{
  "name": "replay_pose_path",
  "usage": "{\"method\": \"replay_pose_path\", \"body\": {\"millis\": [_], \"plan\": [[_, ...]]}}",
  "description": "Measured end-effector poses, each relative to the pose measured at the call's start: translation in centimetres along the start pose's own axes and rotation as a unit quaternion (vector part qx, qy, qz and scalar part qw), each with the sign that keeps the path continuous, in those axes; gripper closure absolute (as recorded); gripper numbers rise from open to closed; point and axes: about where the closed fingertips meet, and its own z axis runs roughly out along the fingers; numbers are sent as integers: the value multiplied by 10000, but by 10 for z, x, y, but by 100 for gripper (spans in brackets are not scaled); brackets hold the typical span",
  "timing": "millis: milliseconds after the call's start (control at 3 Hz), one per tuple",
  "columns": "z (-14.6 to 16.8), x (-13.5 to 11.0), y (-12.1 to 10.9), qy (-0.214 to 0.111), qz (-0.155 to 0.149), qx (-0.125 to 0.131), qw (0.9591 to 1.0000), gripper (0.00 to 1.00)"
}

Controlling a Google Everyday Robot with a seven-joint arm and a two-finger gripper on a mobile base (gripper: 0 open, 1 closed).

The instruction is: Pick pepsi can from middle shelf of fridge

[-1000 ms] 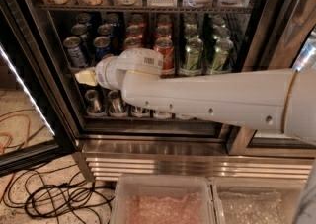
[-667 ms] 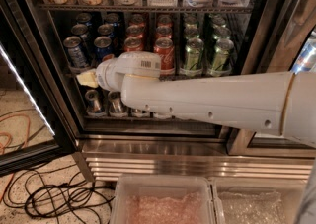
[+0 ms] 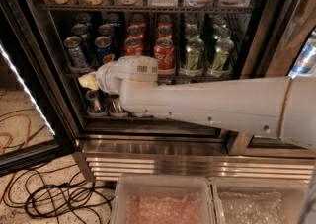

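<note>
The tool (image 3: 89, 81) hangs at the left near edge of the fridge's (image 3: 197, 163) middle shelf (image 3: 197, 75), just below the pepsi can (image 3: 103, 49), its grip impossible to tell.

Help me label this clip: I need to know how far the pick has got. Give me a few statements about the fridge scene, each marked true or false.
1. The gripper is at the left front of the middle shelf. True.
2. The pepsi can is lifted out of the fridge. False: it stands on the middle shelf among other cans.
3. The green cans stand right of the red Coca-Cola cans. True.
4. The fridge is closed. False: the door is swung open at the left, and the arm reaches inside.
5. The floor by the fridge is bare. False: black cables lie there.
</note>
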Motion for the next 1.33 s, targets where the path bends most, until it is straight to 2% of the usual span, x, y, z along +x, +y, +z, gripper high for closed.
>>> {"method": "replay_pose_path", "body": {"millis": [667, 1000, 1333], "plan": [[-4, -24, -20, -270, 5, 341, 9991, 19], [-4, -37, -29, -469, -254, 530, 9972, 20], [0, -48, -30, -607, -439, 600, 9954, 20]]}}
